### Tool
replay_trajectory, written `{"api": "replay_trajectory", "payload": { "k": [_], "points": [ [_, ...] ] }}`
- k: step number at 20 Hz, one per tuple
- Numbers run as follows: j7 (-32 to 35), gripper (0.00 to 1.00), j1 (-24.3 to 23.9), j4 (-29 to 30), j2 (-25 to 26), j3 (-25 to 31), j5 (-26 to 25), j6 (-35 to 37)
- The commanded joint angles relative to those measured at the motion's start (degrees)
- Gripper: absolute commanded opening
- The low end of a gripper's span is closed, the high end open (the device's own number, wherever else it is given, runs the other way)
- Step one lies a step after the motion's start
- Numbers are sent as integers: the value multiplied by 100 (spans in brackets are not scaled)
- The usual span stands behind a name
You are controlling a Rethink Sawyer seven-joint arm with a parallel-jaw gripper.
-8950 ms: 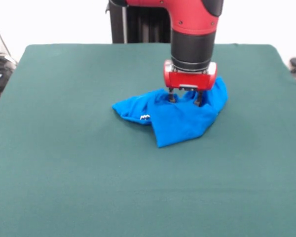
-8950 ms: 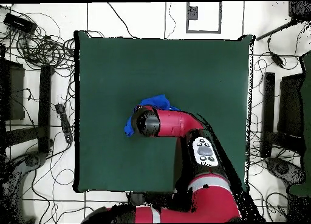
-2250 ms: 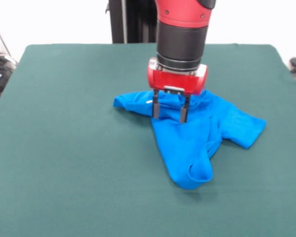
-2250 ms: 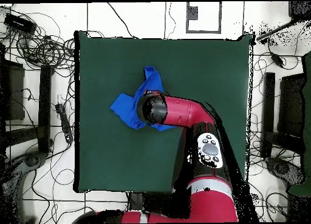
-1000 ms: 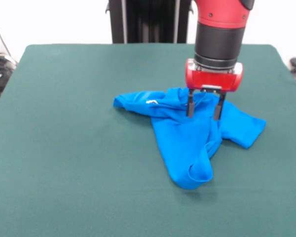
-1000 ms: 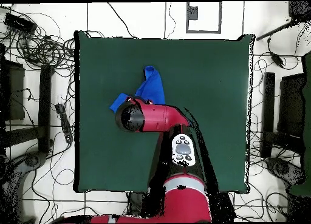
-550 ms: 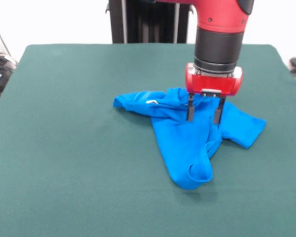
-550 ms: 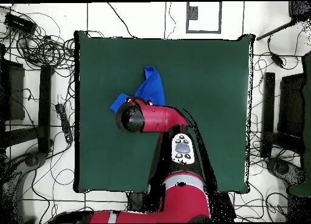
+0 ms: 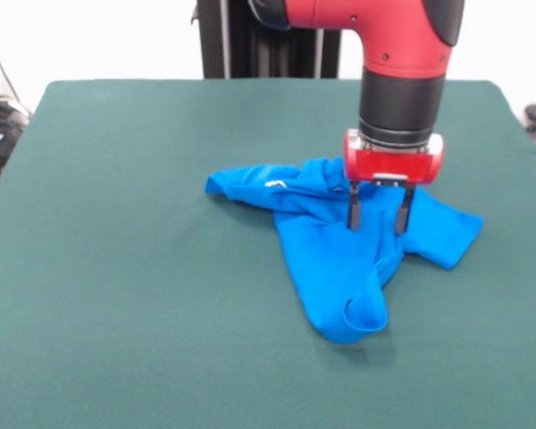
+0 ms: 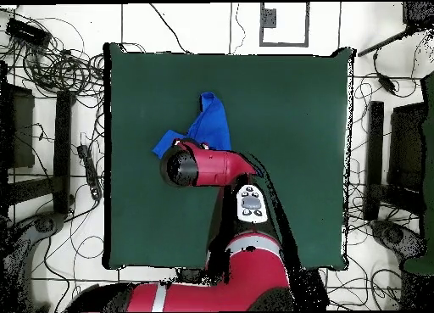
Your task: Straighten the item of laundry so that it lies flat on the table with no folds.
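Hanging straight down from the top of the front view, the red and black arm (image 9: 402,54) ends in a black wrist and a red block from which the gripper (image 9: 377,214) points at the table (image 9: 116,295). Its two dark fingers (image 9: 353,211) stand parted, with a clear gap between them and nothing clamped in that gap; their tips sit low over the cloth, and whether they touch it cannot be told. Under them lies the item of laundry (image 9: 335,259), a bright blue shirt, crumpled and not flat. One part runs out to the picture's left as a narrow bunched strip with a small white mark on it, a second part spreads to the right as a flatter flap past the fingers, and a third reaches toward the near edge and ends in a rolled-over loop. The shirt sits a little right of the middle of the green surface, well away from every edge.

From overhead, the arm (image 10: 222,167) reaches up from the bottom of the picture, bends, and lies across the table (image 10: 288,97) with its rounded end over the shirt, so the gripper itself is hidden beneath it. The item of laundry (image 10: 210,119) shows only as a blue tongue above the arm's end and a small blue corner at its left, in the table's left half.
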Motion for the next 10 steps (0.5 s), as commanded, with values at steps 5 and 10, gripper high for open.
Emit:
{"api": "replay_trajectory", "payload": {
  "k": [5,10],
  "points": [
    [919,100,16,612,440,777,67,-411],
    [861,100,4,464,622,758,42,-490]
  ]
}}
